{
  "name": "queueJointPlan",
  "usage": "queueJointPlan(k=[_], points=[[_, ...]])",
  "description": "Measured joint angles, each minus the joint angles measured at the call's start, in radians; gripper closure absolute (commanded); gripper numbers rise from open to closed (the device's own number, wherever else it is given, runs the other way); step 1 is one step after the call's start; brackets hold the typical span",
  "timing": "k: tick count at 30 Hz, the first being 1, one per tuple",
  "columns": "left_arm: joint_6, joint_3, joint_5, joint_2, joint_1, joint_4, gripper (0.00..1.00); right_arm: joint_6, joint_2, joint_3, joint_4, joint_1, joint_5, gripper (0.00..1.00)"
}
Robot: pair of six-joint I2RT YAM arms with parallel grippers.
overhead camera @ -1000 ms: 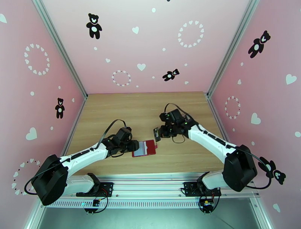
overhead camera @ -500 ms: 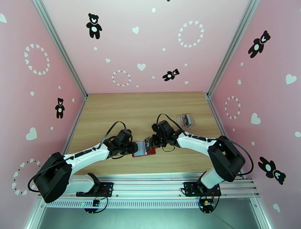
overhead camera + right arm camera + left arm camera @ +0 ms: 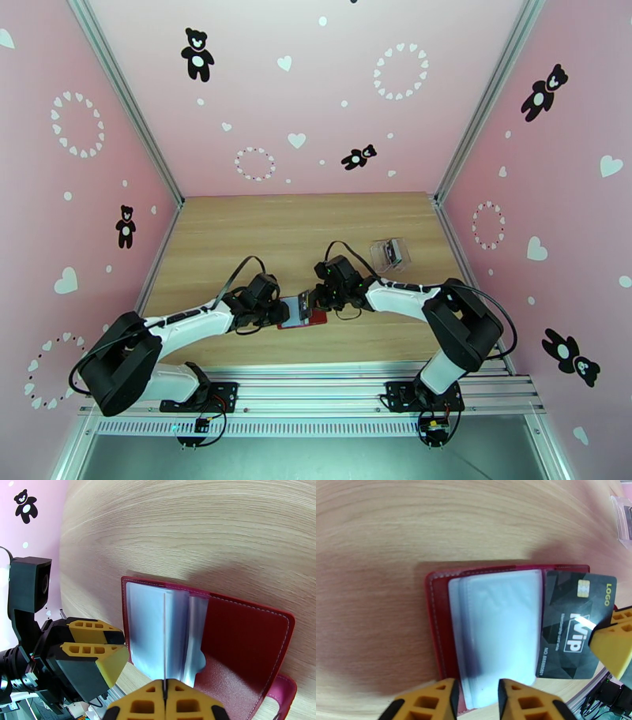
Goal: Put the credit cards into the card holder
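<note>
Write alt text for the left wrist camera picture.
A red card holder lies open on a wooden table, while the right gripper holds a black card at its clear sleeves. The left gripper's fingers flank the sleeves' edge.

We see the card holder (image 3: 436, 610) red, pale stitching, milky grey sleeves. Credit card (image 3: 561, 610) black and faceted, with white VIP, yellow-green LOGO, gold chip. Left gripper (image 3: 476, 695) and right gripper (image 3: 164, 695) have orange-yellow fingers. Table (image 3: 237, 229) light woodgrain. Walls (image 3: 332, 103) pink with white hearts, black bears.
</note>
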Motion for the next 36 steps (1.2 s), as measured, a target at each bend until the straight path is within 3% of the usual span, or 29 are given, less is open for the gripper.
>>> queueJointPlan(k=[36], points=[[-0.009, -0.004, -0.012, 0.039, 0.0, 0.0, 0.81, 0.025, 0.014, -0.037, 0.054, 0.01, -0.001, 1.0]])
